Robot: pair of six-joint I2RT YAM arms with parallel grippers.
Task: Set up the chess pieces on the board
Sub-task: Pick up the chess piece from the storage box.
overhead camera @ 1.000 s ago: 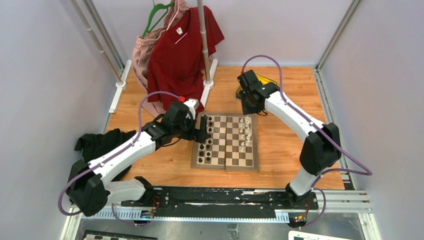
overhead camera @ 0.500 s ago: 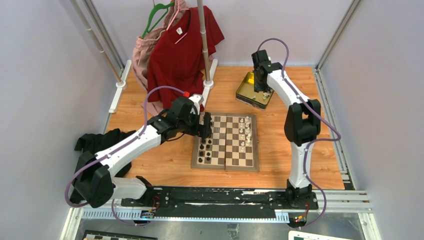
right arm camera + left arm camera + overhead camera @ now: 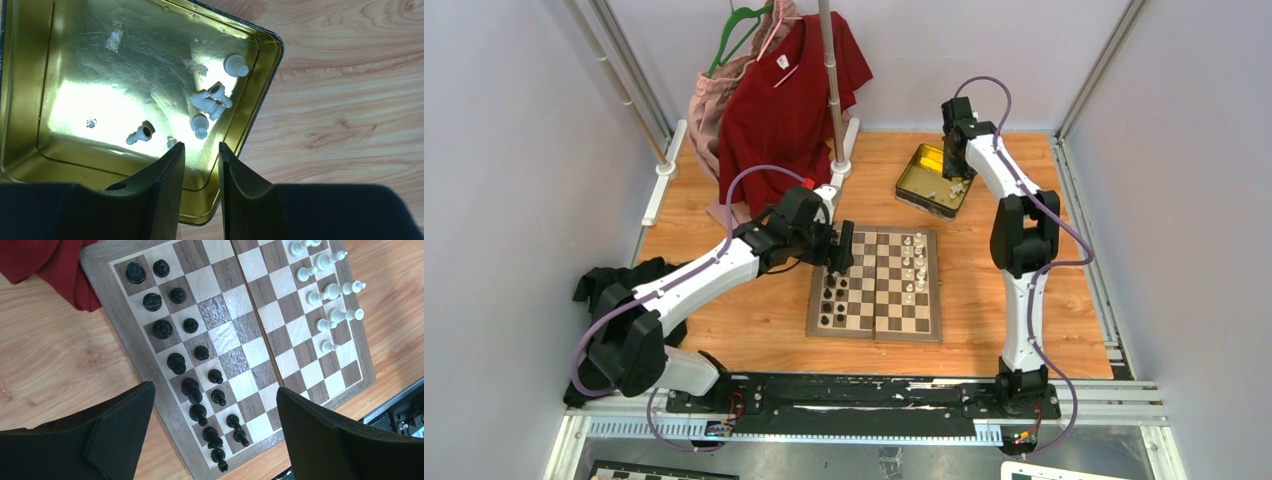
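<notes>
tin (image 3: 921, 172) behind board (image 3: 876, 291), chess pieces (image 3: 210, 102) in tin

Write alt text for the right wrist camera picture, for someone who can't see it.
A shiny gold tin on a wooden table holds about five small white chess pieces lying loose toward its right side. The right fingers, close together with a narrow gap, hang above the tin's near rim, holding nothing.

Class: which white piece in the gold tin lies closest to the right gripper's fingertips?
The single piece directly ahead of the right gripper; all others lie farther off.
</notes>
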